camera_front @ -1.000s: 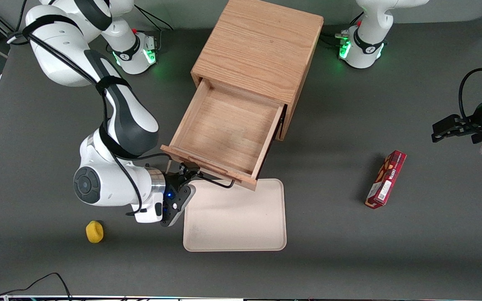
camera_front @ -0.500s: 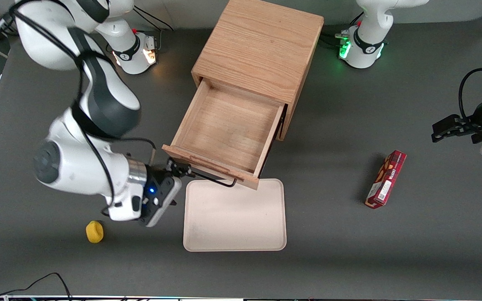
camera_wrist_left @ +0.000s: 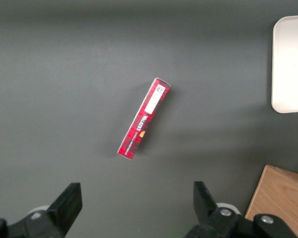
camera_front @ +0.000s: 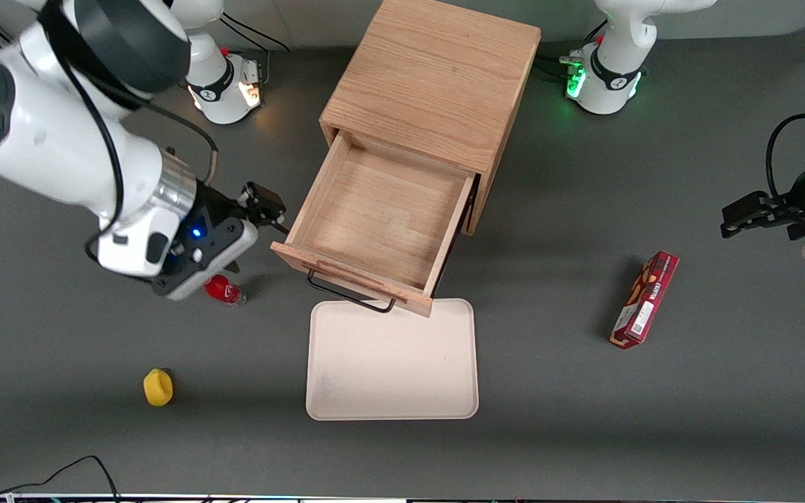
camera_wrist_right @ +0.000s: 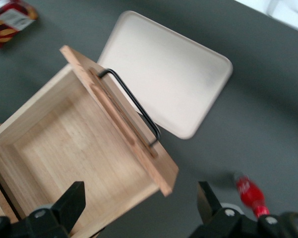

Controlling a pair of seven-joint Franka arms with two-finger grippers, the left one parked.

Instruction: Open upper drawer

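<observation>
Front view: upper drawer (camera_front: 381, 223) is seen pulled well out of the cabinet (camera_front: 437, 77), box empty, black wire handle (camera_front: 350, 293) overhanging the tray (camera_front: 392, 370) edge. Gripper (camera_front: 263, 206) is held above the surface just beside the drawer's side wall toward the working arm's end, fingers (camera_wrist_right: 72, 201) spread, nothing held. Handle's long axis runs along the drawer front, nearer the camera than the fingers. Task judged essentially done; only retreat remains
</observation>
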